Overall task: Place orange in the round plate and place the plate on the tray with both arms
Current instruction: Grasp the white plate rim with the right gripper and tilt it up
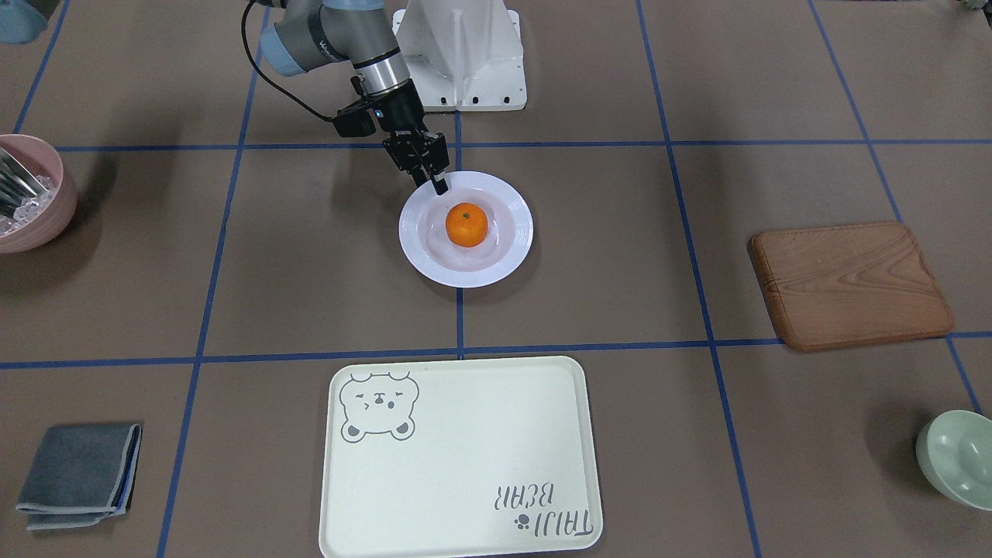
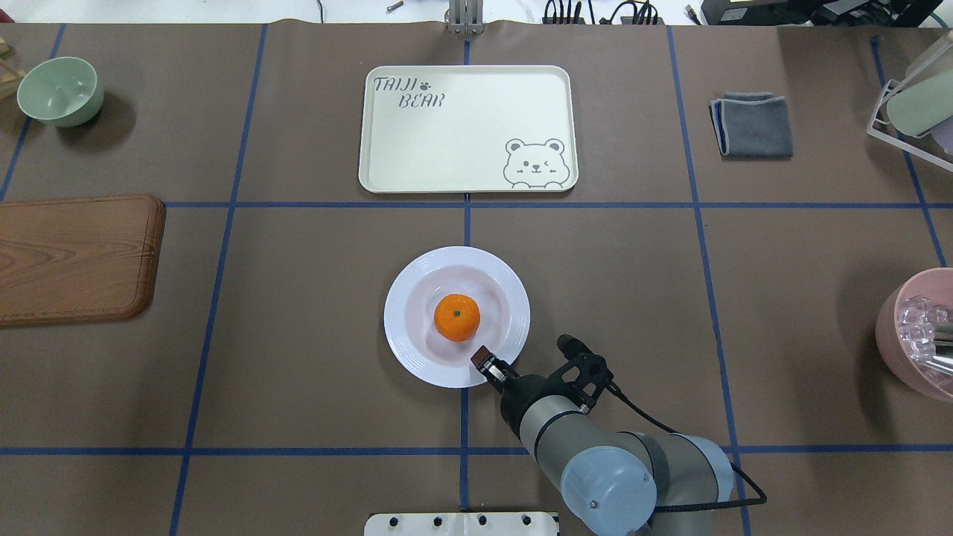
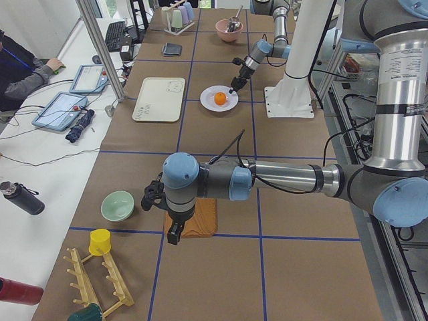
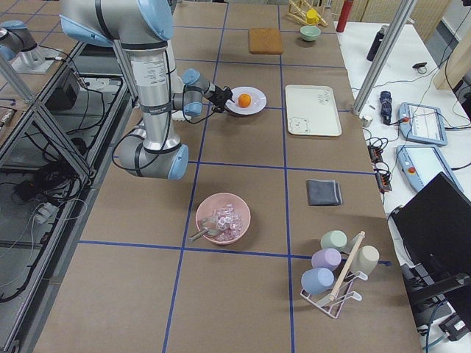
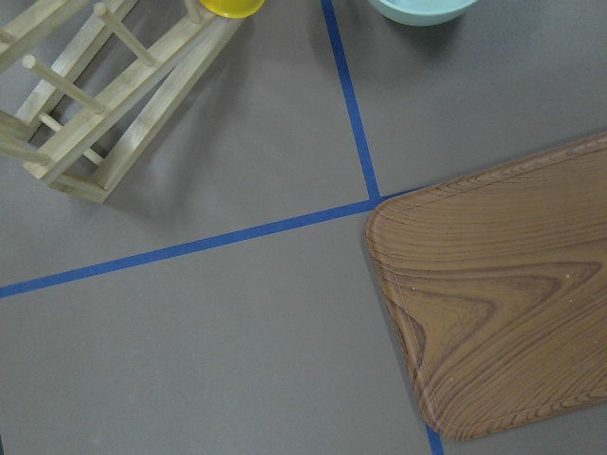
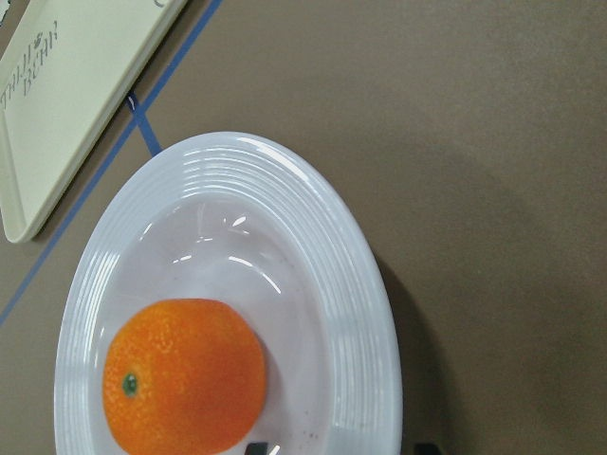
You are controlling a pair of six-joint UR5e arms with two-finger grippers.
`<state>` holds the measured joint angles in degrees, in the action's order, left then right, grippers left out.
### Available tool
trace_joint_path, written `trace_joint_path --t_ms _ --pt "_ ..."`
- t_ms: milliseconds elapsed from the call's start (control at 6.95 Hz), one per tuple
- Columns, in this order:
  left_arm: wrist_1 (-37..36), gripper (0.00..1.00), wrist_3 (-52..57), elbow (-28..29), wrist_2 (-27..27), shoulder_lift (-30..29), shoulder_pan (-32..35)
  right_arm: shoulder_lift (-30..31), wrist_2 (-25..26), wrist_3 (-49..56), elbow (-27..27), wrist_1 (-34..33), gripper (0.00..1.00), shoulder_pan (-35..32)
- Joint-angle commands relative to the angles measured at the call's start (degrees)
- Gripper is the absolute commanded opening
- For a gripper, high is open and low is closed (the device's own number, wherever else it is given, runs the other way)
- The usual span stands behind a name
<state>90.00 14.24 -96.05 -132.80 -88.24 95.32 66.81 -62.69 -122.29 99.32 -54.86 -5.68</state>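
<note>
The orange [image 1: 466,225] [image 2: 456,317] [image 6: 185,379] lies in the middle of the round white plate [image 1: 515,232] [image 2: 406,342] [image 6: 360,313] at the table's centre. My right gripper [image 1: 438,186] [image 2: 484,361] [image 6: 341,447] is at the plate's robot-side rim. It is open, with one fingertip inside the rim and one outside. The cream tray [image 1: 465,449] [image 2: 461,126] with the bear drawing lies beyond the plate, with nothing on it. My left gripper [image 3: 172,237] hangs over the wooden board's edge at the far left; I cannot tell whether it is open.
A wooden board [image 2: 71,257] [image 5: 503,313] and a green bowl [image 2: 59,89] are on the left. On the right are a pink bowl of ice [image 2: 919,331] and a folded grey cloth [image 2: 752,123]. A wooden rack [image 5: 95,104] stands near the left arm. A person's sleeve [image 3: 20,67] is beside the table.
</note>
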Motion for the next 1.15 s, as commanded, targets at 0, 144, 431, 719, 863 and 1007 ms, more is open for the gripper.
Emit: trace_joint_path --t_ms 0,144,431,719,863,1007 --pt "0.0 0.99 0.0 0.0 0.0 0.0 -0.1 -1.5 0.7 -1.0 -2.4 0.0 0.50 0.0" --pt "0.0 0.99 0.0 0.0 0.0 0.0 0.0 -2.0 0.7 -1.2 -2.5 0.1 0.37 -0.1" --pt "0.0 0.99 -0.1 0.0 0.0 0.1 0.0 -2.0 2.5 -3.6 -1.9 2.7 0.00 -0.8" --pt "0.0 0.99 -0.1 -1.2 -0.1 1.7 0.6 -1.8 6.2 -3.8 -1.8 7.9 0.00 -1.2" --pt "0.0 0.99 -0.1 -2.8 0.0 3.3 0.7 -1.6 6.7 -4.1 -1.7 13.0 0.00 -1.3" --pt "-0.1 0.99 -0.9 -4.6 0.0 4.7 0.7 -1.3 8.5 -4.4 -1.8 18.0 0.00 -1.3"
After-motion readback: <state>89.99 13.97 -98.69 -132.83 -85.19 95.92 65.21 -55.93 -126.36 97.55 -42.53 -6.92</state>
